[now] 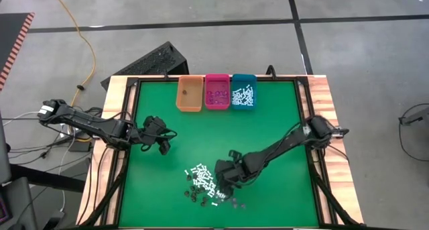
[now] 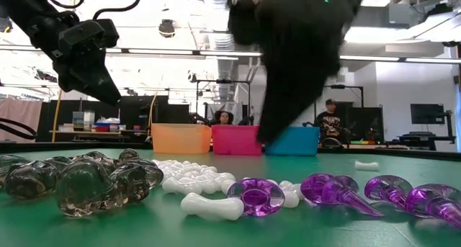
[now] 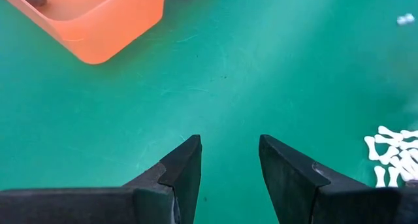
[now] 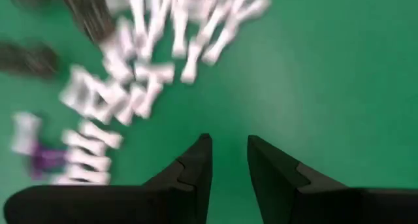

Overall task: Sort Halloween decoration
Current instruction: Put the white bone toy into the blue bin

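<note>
Looking down from the high view, we hold our right gripper (image 1: 216, 180) at the pile of tiny white, purple and dark plastic Halloween decoration pieces (image 1: 201, 184); we should isolate one piece at the edge before closing. Our left gripper (image 1: 163, 144) waits over bare green table (image 1: 268, 129). The orange bin (image 1: 189, 94) looks nearly empty, the pink bin (image 1: 216, 91) holds purple bits, the teal bin (image 1: 242, 92) white sticks.

From the low view, bones, purple pieces and smoky skulls lie close in front.

Both wrist views show jaws apart, empty; the right one is blurred, probably moving.
</note>
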`<act>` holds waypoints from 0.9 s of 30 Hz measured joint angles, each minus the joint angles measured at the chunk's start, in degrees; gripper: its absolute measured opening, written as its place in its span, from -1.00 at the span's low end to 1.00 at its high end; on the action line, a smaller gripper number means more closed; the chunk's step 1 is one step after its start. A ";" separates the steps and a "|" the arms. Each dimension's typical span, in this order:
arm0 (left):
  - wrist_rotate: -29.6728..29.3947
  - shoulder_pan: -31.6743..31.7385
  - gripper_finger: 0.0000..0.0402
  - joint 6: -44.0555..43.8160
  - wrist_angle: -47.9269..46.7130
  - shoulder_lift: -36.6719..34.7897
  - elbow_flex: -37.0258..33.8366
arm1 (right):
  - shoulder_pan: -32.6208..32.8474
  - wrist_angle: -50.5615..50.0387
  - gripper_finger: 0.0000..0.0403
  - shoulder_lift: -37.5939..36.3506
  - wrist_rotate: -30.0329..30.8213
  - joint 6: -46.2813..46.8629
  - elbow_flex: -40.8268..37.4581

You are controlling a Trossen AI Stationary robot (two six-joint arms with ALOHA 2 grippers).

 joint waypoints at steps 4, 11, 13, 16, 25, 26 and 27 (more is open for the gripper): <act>1.36 0.00 -0.28 -0.19 -0.07 0.02 0.00 | 1.65 -13.85 -0.37 -7.78 4.12 2.96 -0.71; 1.23 0.00 -0.28 -0.19 0.36 0.00 0.00 | 0.85 -22.26 -0.37 -24.99 3.07 11.81 -16.66; 0.94 0.00 -0.28 -0.07 0.39 0.02 0.00 | -0.55 -21.42 -0.37 -29.07 3.29 13.14 -22.26; 0.80 0.00 -0.28 0.86 0.71 0.02 0.00 | -3.79 -19.80 -0.37 -34.09 3.15 11.85 -28.24; -0.42 0.00 -0.28 1.76 2.01 0.02 0.02 | -20.16 -15.40 -0.37 -36.33 -1.68 -5.46 -36.37; -0.43 0.00 -0.28 1.76 1.95 0.02 0.00 | -22.23 -14.66 -0.37 -35.97 -2.75 -8.22 -36.46; -0.49 0.02 -0.28 1.78 1.92 0.02 0.00 | -24.19 -13.87 -0.37 -35.72 -3.48 -10.83 -36.44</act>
